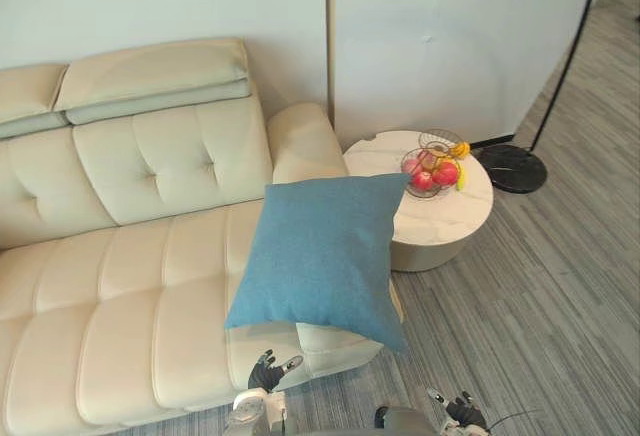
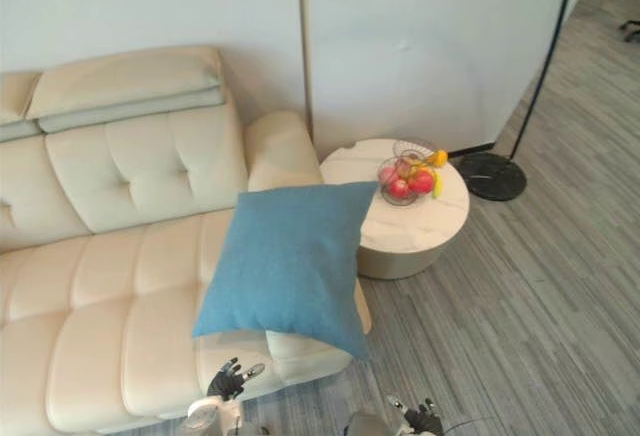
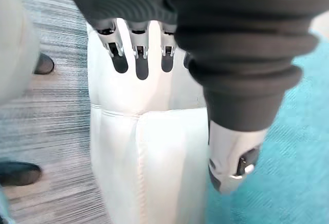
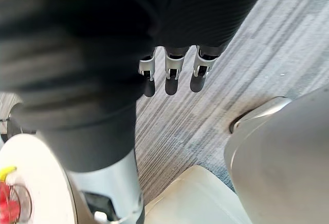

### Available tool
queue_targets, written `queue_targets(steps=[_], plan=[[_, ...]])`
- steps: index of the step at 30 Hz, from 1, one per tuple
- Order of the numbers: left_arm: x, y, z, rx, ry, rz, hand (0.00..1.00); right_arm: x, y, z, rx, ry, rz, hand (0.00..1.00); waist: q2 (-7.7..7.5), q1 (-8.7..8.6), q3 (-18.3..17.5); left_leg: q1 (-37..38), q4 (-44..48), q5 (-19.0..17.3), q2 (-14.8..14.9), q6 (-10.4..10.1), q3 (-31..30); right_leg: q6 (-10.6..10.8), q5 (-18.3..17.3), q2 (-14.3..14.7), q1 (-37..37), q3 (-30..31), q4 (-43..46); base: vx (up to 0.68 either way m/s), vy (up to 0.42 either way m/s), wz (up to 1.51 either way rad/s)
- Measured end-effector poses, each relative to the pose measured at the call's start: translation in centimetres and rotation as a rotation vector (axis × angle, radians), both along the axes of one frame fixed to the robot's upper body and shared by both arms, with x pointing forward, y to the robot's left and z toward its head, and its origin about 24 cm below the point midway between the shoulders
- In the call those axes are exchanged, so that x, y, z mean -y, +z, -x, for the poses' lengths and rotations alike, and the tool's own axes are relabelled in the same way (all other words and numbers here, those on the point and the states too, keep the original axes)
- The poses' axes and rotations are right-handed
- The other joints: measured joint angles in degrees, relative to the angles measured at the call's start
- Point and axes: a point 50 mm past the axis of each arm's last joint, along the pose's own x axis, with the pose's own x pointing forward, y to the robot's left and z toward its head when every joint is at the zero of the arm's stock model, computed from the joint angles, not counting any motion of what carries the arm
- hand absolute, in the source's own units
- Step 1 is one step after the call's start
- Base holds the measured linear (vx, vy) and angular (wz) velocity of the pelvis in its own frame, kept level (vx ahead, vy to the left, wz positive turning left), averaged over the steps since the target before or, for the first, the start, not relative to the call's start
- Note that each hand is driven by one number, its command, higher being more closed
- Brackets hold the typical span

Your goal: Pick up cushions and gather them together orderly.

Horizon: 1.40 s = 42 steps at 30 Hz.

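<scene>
Left robot hand (image 1: 268, 370) held low, uncurled and relaxed, right robot hand (image 1: 462, 411) low, likewise uncurled

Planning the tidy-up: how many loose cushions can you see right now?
1. The blue cushion lies across the sofa's armrest by the round table, overhanging the front edge. Others may sit outside the view.

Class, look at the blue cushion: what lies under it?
The blue cushion lies across the armrest of the cream sofa, one corner overhanging the edge. Anything on the seat beneath it is covered.
</scene>
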Motion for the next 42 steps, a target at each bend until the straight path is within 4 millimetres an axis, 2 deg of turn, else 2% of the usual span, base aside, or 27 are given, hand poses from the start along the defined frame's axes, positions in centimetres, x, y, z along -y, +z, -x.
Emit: queue_targets(steps=[2,4,8,11,13,14,15,17,18,19,24,29,34,38,42], plan=[[0.0,0.0,-0.1,0.003,-0.001,0.0,0.0,0.0,0.1,-0.5,0.015,-0.002,-0.001,0.0,-1.04,0.06,0.4,-1.0,0.15,1.09,0.42,0.43,3.27,-0.5,-0.27,-0.74,0.56,-1.74,-0.6,-0.05,-0.085,0.57],[0.0,0.1,-0.2,0.008,0.001,-0.001,0.0,-0.1,0.3,-0.9,0.036,-0.025,-0.009,0.0,-1.23,0.02,0.54,-1.98,0.13,1.17,1.07,0.52,7.21,-0.79,-0.35,-1.17,0.53,-3.39,-0.93,-0.08,-0.011,0.47],[-0.6,0.1,-0.1,0.006,-0.001,-0.028,0.0,-0.1,0.9,-1.9,0.086,-0.034,0.003,0.0,-1.38,0.18,0.56,-1.88,-0.18,1.29,0.52,0.74,9.03,-1.1,-0.25,-1.99,0.81,-3.59,-1.24,-0.11,0.063,0.07],[-2.0,0.2,0.0,0.005,-0.005,-0.07,0.0,0.9,1.8,-2.6,0.136,-0.029,0.051,0.0,-1.38,0.07,0.26,-1.89,-1.89,1.81,0.1,1.7,9.57,-0.2,0.37,-2.21,1.23,-3.5,-2.66,-0.11,0.044,0.05],[-3.2,0.5,-0.3,0.018,0.005,-0.094,0.0,3.0,3.3,-3.7,0.195,0.006,0.147,0.0,-1.19,0.01,0.1,-1.82,-3.5,2.28,-0.03,1.84,10.88,-0.01,1.32,-2.28,1.2,-3.04,-4.39,-0.05,0.057,-0.01],[-4.0,0.6,-0.3,0.022,0.012,-0.111,0.0,4.5,4.8,-4.8,0.257,0.021,0.211,0.0,-1.09,-0.02,0.02,-1.77,-4.17,2.55,-0.07,2.03,11.75,0.12,1.94,-2.28,1.17,-2.58,-5.45,-0.01,0.048,-0.09],[-4.2,0.6,-0.3,0.022,0.013,-0.117,0.0,5.0,5.4,-5.2,0.282,0.027,0.231,0.0,-1.07,-0.02,0.01,-1.72,-4.31,2.56,-0.06,2.03,12.08,0.2,2.14,-2.27,1.16,-2.37,-5.74,0.0,0.062,-0.15],[-5.7,0.8,0.0,0.023,0.035,-0.145,0.0,6.8,8.4,-7.0,0.398,0.083,0.356,0.0,-1.09,-0.19,-0.6,-1.63,-5.31,2.72,-0.35,2.02,12.53,0.57,2.96,-2.17,1.1,-1.32,-7.42,0.04,0.051,-0.16],[-6.0,0.9,0.0,0.03,0.044,-0.151,0.0,7.1,9.0,-7.4,0.426,0.089,0.377,0.0,-1.2,-0.19,-0.79,-1.61,-5.51,2.76,-0.4,2.04,12.7,0.54,3.15,-2.14,1.07,-1.11,-7.83,0.12,0.056,-0.16],[-6.8,1.3,-0.2,0.051,0.055,-0.168,0.0,7.6,10.6,-8.1,0.483,0.123,0.436,0.0,-1.26,-0.2,-0.96,-1.61,-6.03,3.33,-0.58,2.24,12.96,0.54,4.29,-2.06,1.18,-0.83,-9.02,0.12,0.044,-0.1],[-8.5,3.1,-1.9,0.148,0.05,-0.222,0.0,8.7,13.2,-10.1,0.566,0.208,0.533,0.0,-1.1,-0.34,-1.03,-2.04,-6.11,3.59,-1.65,2.43,12.96,0.74,5.88,-2.1,1.51,-0.46,-12.04,0.16,0.047,-0.06],[-8.8,5.3,-4.8,0.282,0.055,-0.234,0.0,7.8,14.5,-12.1,0.639,0.283,0.536,0.0,-0.82,-0.44,-0.94,-3.1,-6.41,3.61,-2.05,2.47,12.68,0.82,7.35,-2.27,1.51,-0.15,-14.76,0.07,0.028,-0.02],[-7.2,8.4,-9.4,0.445,0.023,-0.223,0.0,4.7,16.1,-15.9,0.779,0.348,0.448,0.0,-0.2,-0.76,1.27,-5.51,-5.53,3.81,-2.19,2.84,11.9,0.61,9.29,-2.34,0.26,-0.23,-15.79,-0.03,0.028,0.05],[-6.2,10.7,-11.7,0.562,0.014,-0.21,0.0,3.0,16.7,-17.2,0.837,0.348,0.396,0.0,-0.4,0.01,3.48,-9.1,-3.21,4.06,-1.95,3.3,11.85,0.08,9.81,-2.3,-3.05,0.43,-13.97,-0.11,0.02,0.02],[-4.9,12.1,-13.0,0.624,-0.011,-0.188,0.0,1.6,16.4,-17.5,0.86,0.333,0.326,0.0,-0.2,0.24,5.56,-12.97,1.24,2.91,-1.06,4.3,11.9,0.05,9.73,-2.06,-6.08,0.6,-11.01,-0.14,0.007,0.0]])
